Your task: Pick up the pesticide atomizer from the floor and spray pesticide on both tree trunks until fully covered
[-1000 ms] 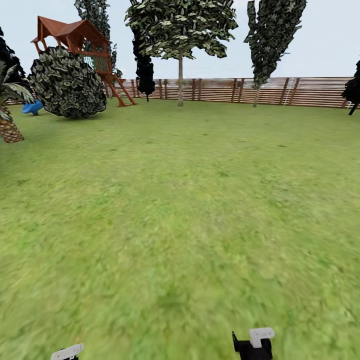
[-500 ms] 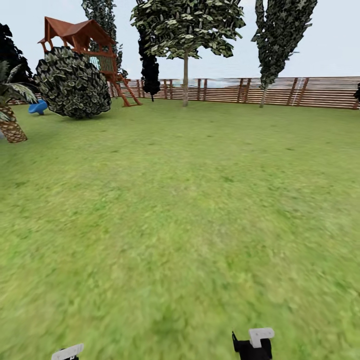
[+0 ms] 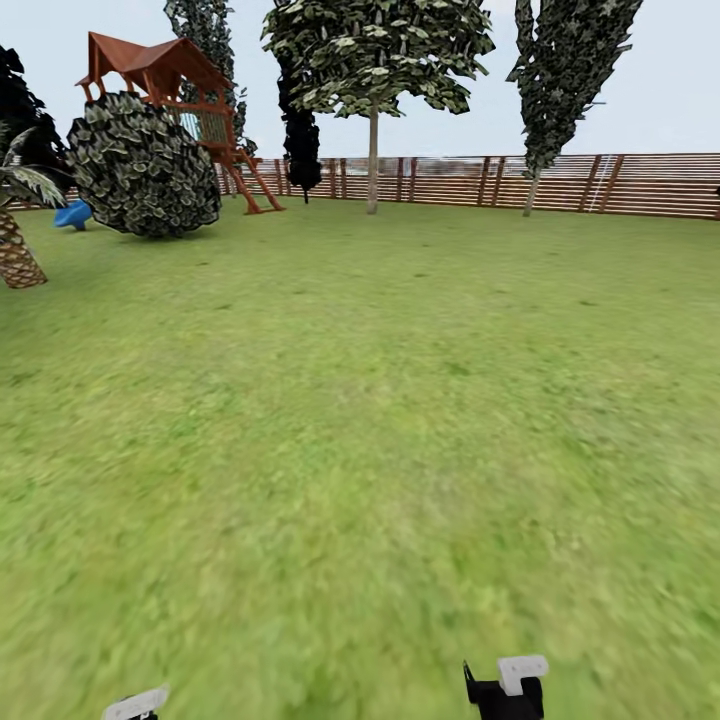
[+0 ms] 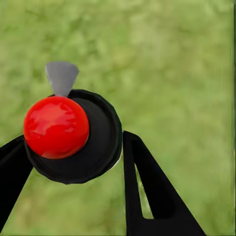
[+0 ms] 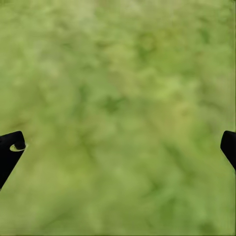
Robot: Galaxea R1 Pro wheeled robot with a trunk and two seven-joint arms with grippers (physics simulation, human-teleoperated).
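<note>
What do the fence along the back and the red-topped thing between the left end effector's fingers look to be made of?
Fence: looks like wood, matte reddish-brown horizontal slats on darker posts.
Red-topped thing: probably glossy plastic; the red ball carries bright highlights, the round black body beneath looks duller, with a matte grey tab. The left end effector is closed around it over blurred green grass.

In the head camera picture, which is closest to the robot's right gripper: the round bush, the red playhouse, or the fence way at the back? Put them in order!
From the right gripper, low in the head view:
1. Round bush, far off on the left of the lawn.
2. Red playhouse, right behind the bush, on the left.
3. Fence, along the back edge of the garden.
</note>
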